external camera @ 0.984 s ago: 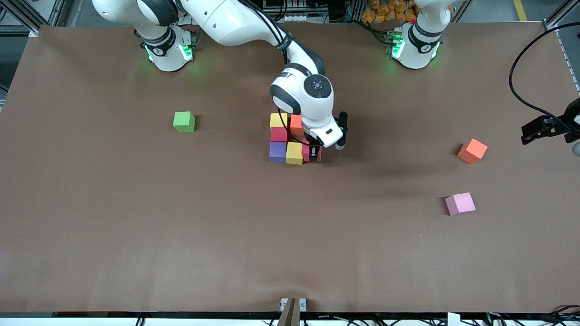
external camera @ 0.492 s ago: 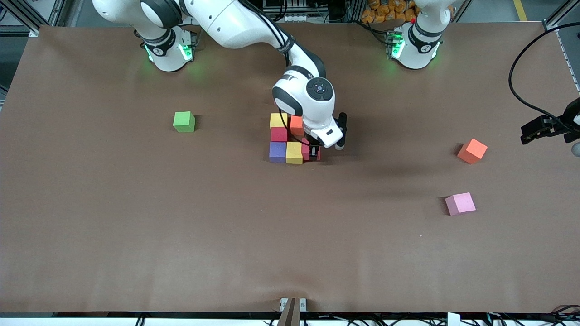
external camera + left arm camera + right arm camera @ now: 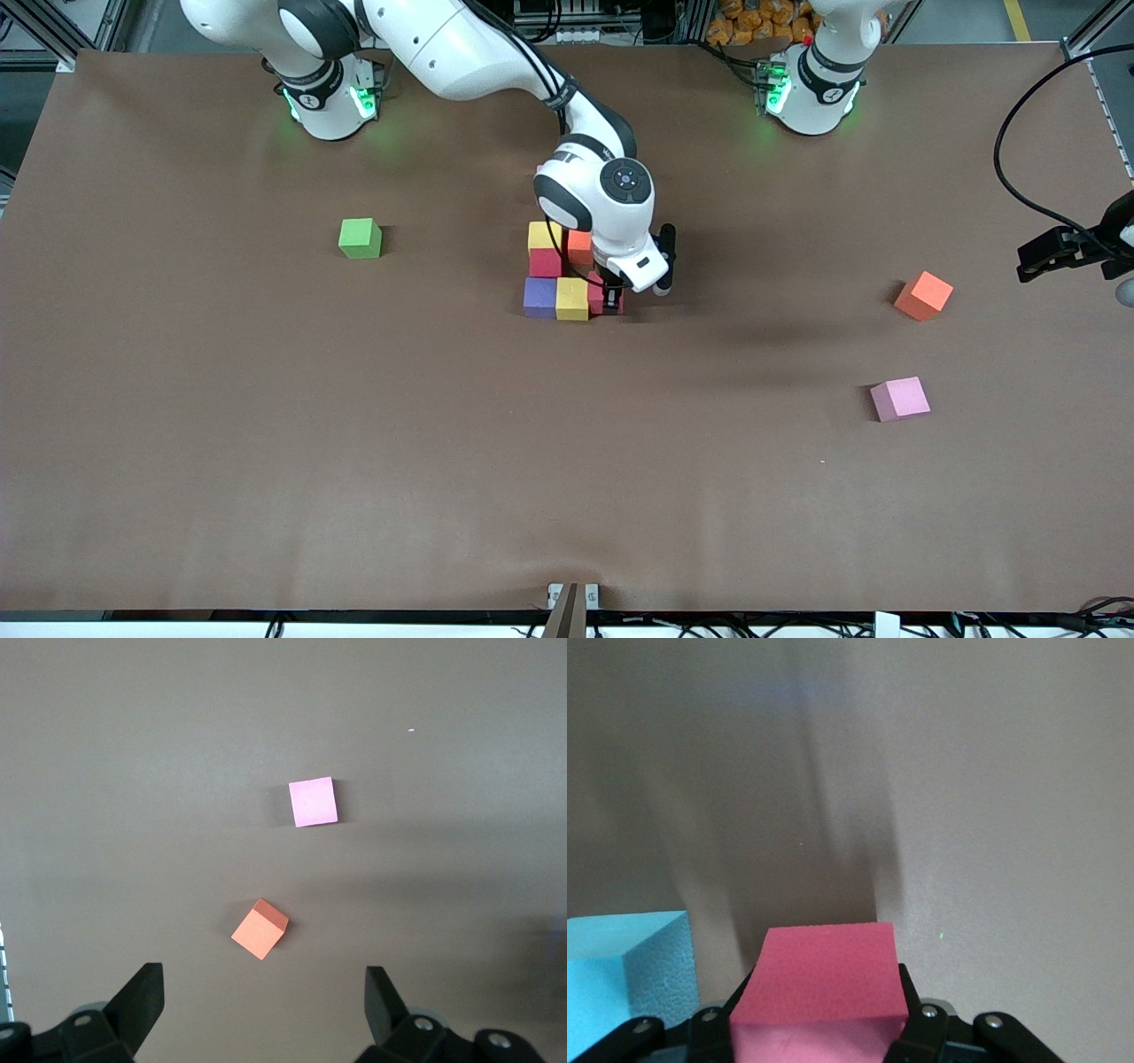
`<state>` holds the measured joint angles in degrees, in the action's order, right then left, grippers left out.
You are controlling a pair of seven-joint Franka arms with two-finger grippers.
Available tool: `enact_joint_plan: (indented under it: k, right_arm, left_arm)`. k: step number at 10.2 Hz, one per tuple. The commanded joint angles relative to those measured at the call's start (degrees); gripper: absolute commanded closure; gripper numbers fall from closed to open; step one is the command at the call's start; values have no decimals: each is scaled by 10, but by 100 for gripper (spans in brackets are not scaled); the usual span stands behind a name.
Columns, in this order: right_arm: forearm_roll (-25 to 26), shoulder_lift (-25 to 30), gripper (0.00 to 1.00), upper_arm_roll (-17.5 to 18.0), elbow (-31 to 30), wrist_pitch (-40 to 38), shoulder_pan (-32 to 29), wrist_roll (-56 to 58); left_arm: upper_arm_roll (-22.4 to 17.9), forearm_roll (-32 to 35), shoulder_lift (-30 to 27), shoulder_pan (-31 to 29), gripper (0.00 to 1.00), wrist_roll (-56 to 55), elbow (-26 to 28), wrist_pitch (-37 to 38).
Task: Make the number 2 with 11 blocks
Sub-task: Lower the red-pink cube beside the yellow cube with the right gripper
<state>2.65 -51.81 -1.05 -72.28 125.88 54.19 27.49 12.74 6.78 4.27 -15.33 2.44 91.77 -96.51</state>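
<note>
Foam-like and matte, the red block (image 3: 819, 979) sits clamped between the 2 fingers of the right hand (image 3: 611, 299), which press on its 2 opposite flat sides. That hand is low at the unfinished number 2 (image 3: 558, 266), at the end of the row nearest the front camera, where the red block lines up beside a yellow block (image 3: 572, 299) and a purple block (image 3: 539, 296). Whether it already rests on the surface (image 3: 266, 425) I cannot tell. The right wrist view also shows a light blue block (image 3: 620, 974) just beside it. More of the figure is hidden under the right arm. These blocks look light and slightly yielding, with a grippy skin, so I judge a square pinch across 2 parallel faces, near mid-height, would hold without slipping; neighbours are easily nudged, so release should be gentle. The left hand (image 3: 266, 992) waits with its fingers spread wide and nothing between them, above a loose orange block (image 3: 923, 295) and a loose pink block (image 3: 900, 398) toward the left arm's end of the surface. A green cube (image 3: 360, 237) stands apart toward the right arm's end. Plain brown matte covering spreads across the whole surface; metal framing and cables edge the room around it.
</note>
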Motion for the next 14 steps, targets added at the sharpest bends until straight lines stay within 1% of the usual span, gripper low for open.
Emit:
enact_joint_plan:
  k: [1,4,7,8,10,11,14]
  right_arm:
    - [-6,-21,52,-5,31,-5,9,7]
    - [-6,-26,44,-5,32,-1,14,7]
    - [-4,-27,43,-6,31,-1,16,10]
    - [-4,-27,40,-6,31,-1,16,24]
    - [-4,-27,40,-7,31,-1,16,34]
    - [-3,-27,37,-8,31,-1,16,42]
    - [-3,-27,36,-9,29,0,14,51]
  left_arm:
    - [0,-16,-13,-7,0,18,10,4]
    - [1,-16,-13,-7,0,18,10,4]
    - [1,-16,-13,-7,0,18,11,4]
    - [1,-16,-13,-7,0,18,11,4]
    - [1,-16,-13,-7,0,18,11,4]
    - [1,-16,-13,-7,0,18,11,4]
    - [0,-19,-13,-7,0,18,11,4]
